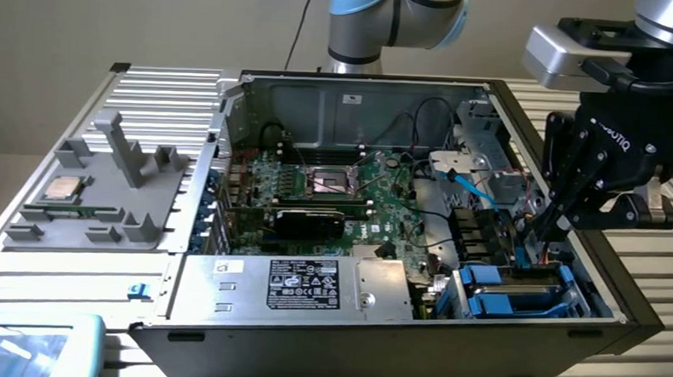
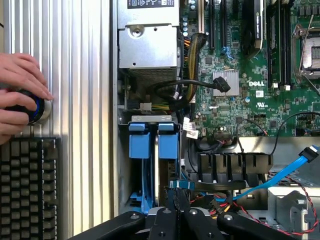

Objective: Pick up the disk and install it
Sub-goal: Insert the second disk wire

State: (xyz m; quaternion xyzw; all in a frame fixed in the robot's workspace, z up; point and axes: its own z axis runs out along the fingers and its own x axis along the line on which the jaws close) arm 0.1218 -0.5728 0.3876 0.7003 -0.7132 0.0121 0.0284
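Observation:
My gripper [image 1: 538, 242] reaches down into the drive bay [image 1: 519, 294] at the front corner of the open computer case, on the exterior view's right. Its fingers [image 2: 170, 220] are shut. A small blue connector sits low between the bay's walls, beside two blue plastic drive carriers [image 2: 152, 142].
A silver power supply box [image 1: 309, 285] with a black label lies next to the bay. Behind it are the motherboard [image 1: 336, 197] and a blue data cable [image 1: 473, 186]. A CPU chip [image 1: 64, 189] rests on a grey tray. A person's hands [image 2: 20, 95] hold a knob above a keyboard [image 2: 27, 185].

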